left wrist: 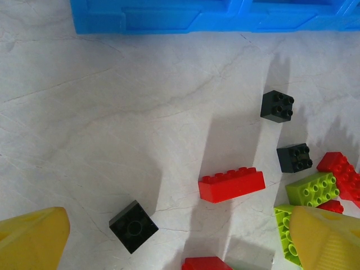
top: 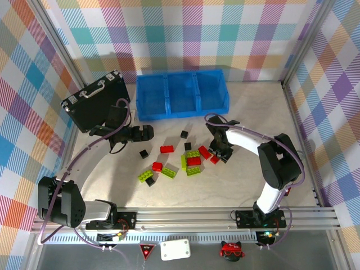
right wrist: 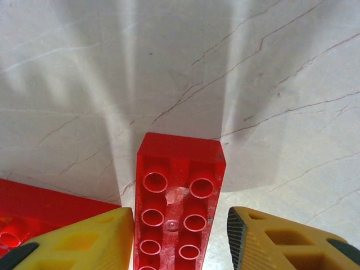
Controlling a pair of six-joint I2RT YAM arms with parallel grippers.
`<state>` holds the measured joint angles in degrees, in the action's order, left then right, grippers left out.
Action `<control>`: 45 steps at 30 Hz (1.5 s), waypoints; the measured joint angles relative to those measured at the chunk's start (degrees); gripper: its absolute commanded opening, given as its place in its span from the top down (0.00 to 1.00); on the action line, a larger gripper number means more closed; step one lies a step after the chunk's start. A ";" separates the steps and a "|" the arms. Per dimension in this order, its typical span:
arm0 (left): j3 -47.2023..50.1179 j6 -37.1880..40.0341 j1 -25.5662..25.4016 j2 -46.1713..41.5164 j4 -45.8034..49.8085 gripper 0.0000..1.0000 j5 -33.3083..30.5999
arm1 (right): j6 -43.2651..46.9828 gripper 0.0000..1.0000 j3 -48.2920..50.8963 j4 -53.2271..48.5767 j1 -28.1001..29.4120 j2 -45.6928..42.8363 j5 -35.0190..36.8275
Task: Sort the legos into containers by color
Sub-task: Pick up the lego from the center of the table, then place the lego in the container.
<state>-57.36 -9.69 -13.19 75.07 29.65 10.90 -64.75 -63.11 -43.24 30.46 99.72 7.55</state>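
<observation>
Right gripper point(right wrist: 180, 225): jaws apart, set astride one red brick point(right wrist: 180, 169) on the table point(right wrist: 270, 84), evidently to pinch its long sides; slight gap beside one finger. Left gripper point(left wrist: 177, 216): jaws wide, nothing held, poised over the loose legos point(top: 185, 160). Blue tray point(top: 181, 115): beyond the pile, awaiting bricks

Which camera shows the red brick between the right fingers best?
Right wrist: the red rectangular plastic brick sits large and central between the yellow fingers, with a gap on one side. Top external shows it as a small red patch at the fingers. Left wrist: I cannot tell which red piece it is.
</observation>
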 measured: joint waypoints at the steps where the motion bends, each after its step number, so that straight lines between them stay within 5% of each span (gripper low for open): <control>1: 0.00 -0.02 0.00 0.00 0.00 0.00 0.04 | 0.00 0.51 0.00 0.02 0.00 0.00 0.00; 29: 0.00 -0.15 0.02 0.20 0.00 0.00 -0.52 | 3.30 0.64 -1.07 -1.81 0.00 -3.02 3.91; 38: 0.00 -0.13 0.17 -1.31 0.09 0.00 -1.36 | 16.59 0.66 -10.43 -1.57 -1.31 -4.57 9.86; 45: -1.09 -0.02 0.17 -1.36 4.00 0.00 -0.74 | 29.66 0.66 -25.57 0.79 -5.73 4.79 8.07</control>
<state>-58.46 -9.72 -13.02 73.71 33.65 10.15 -35.09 -88.68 -42.46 24.73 104.51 15.62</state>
